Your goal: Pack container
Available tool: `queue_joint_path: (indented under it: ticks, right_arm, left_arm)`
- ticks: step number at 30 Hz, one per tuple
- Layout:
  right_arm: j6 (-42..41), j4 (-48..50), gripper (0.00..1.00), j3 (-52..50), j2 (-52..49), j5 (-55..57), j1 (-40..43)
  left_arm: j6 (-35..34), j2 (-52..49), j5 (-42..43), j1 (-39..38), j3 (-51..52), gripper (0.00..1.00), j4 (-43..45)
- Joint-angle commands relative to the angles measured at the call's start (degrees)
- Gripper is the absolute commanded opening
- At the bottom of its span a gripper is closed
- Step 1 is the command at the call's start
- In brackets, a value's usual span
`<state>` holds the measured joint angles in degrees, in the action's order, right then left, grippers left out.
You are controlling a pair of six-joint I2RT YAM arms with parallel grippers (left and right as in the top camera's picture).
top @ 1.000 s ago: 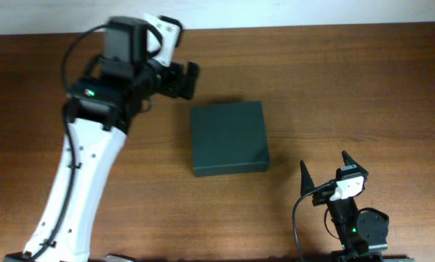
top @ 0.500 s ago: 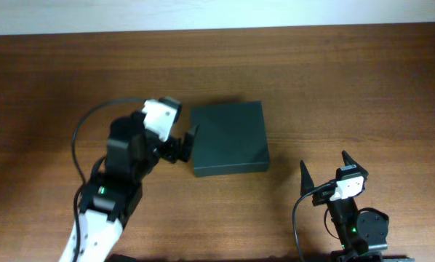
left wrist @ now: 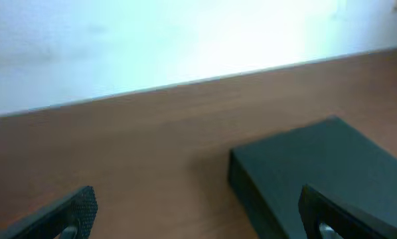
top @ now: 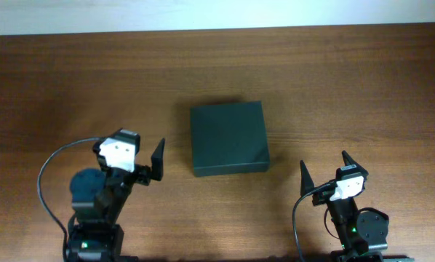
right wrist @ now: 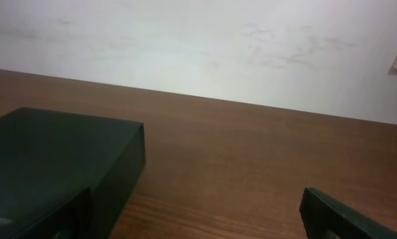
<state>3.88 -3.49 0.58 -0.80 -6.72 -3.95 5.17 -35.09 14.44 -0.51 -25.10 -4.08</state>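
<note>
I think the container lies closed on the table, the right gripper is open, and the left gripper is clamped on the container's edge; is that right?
Not quite: the left gripper is open and apart from the container, as the overhead view shows. The rest holds.

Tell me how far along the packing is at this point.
Done, apparently: the matte dark green rectangular container sits shut on the brown wooden table, with no loose items in view. In hand: nothing; the left pincer and right pincer stand open and empty, apart from it. Left: seemingly nothing, though its contents are hidden, so packing can't be confirmed.
</note>
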Motion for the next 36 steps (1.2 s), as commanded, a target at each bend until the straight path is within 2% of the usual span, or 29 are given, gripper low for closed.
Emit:
queue_joint_path:
  ticks: [1,8,36]
  right_arm:
    - [0.2,-0.4,0.99,-0.3,0.6,0.1,0.2]
    - [0.2,-0.4,0.99,-0.3,0.6,0.1,0.2]
    - [0.2,-0.4,0.99,-0.3,0.6,0.1,0.2]
  left_arm:
    - [0.7,4.9,1.2,1.2,4.5,0.99,3.8]
    - [-1.4,13.4,1.2,1.2,14.6,0.99,15.4]
    - [-1.9,33.7,0.8,1.2,20.5,0.99,14.8]
